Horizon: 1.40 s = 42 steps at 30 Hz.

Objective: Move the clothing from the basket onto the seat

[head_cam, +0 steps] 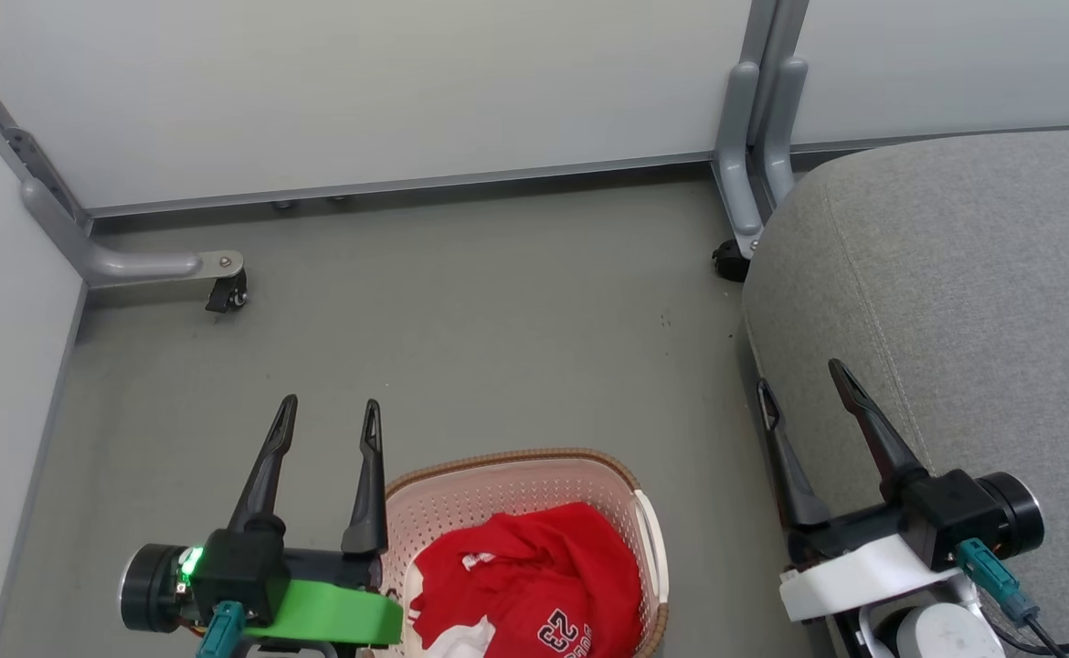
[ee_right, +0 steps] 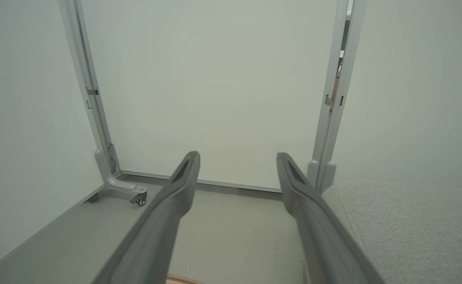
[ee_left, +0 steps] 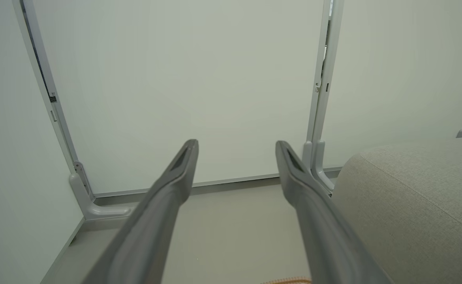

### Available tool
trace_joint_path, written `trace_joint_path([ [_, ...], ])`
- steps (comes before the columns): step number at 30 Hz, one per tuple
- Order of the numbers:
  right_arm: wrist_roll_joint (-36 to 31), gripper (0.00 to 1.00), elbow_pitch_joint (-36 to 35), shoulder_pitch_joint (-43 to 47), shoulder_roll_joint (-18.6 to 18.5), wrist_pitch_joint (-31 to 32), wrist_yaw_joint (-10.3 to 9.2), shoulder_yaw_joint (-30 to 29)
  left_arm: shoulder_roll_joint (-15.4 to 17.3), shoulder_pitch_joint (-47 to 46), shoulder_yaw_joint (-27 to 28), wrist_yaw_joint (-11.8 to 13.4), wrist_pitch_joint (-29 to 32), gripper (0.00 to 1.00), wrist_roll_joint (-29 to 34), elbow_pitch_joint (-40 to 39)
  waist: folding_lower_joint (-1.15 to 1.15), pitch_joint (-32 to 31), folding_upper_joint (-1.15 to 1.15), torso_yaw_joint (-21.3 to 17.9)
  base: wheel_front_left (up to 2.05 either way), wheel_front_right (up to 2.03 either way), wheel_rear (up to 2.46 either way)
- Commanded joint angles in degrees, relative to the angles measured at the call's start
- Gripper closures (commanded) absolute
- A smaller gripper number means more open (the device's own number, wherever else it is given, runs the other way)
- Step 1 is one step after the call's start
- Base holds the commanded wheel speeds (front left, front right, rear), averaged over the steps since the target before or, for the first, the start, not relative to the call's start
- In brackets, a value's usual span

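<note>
At six o'clock in the head view, the clothing (head_cam: pixel 525 576) is lying bunched inside the basket (head_cam: pixel 507 454). At seven o'clock the left gripper (head_cam: pixel 329 407) is hovering, jaws released and empty. At four o'clock the right gripper (head_cam: pixel 799 376) is likewise gaping at the edge of the seat (head_cam: pixel 973 274), which is stretching towards two o'clock.

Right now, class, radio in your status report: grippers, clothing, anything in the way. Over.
Left gripper open, empty, near basket. Right gripper open, empty, by seat edge. Clothing heaped in basket. No obstacle seen between basket and seat.

Clothing (head_cam: pixel 525 576) in basket (head_cam: pixel 498 484), left of seat (head_cam: pixel 955 274)
</note>
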Motion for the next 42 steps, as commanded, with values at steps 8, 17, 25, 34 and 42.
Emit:
trace_joint_path([
  [8, 0.27, 0.00, -0.38, 0.62, -0.24, -0.20, 0.00, -0.17, 0.34, 0.14, -0.13, 0.25, -0.13, 0.00, 0.41, 0.25, 0.00, 0.26, 0.00, 0.17, 0.00, 0.00, 0.00],
  [17, 0.96, 0.00, -0.83, 0.01, -0.23, -0.20, 0.00, -1.12, 0.34, 0.46, -0.56, -0.62, -0.13, 0.00, 0.54, 1.46, 0.00, 0.95, 0.00, -0.60, 0.00, 0.00, 0.00],
  [25, 1.00, 0.00, -2.71, -4.23, -0.22, -0.19, 0.00, -4.10, 0.32, -4.89, -3.17, -2.64, -0.11, 0.00, 1.79, 6.71, 0.00, 7.73, 0.00, -2.84, 0.00, 0.00, 0.00],
  [34, 1.01, 0.00, -5.61, -10.59, -0.21, -0.20, 0.00, -9.08, 0.39, -15.27, -8.62, -6.26, -0.11, 0.00, 4.61, 18.53, 0.00, 19.00, 0.00, -6.66, 0.00, 0.00, 0.00],
  [42, 2.34, 0.00, -8.12, -15.74, -0.17, -0.19, 0.00, -12.47, 1.84, -26.96, -15.09, -7.70, -0.13, 0.00, 5.31, 31.63, 0.00, 29.31, 0.00, -9.98, 0.00, 0.00, 0.00],
])
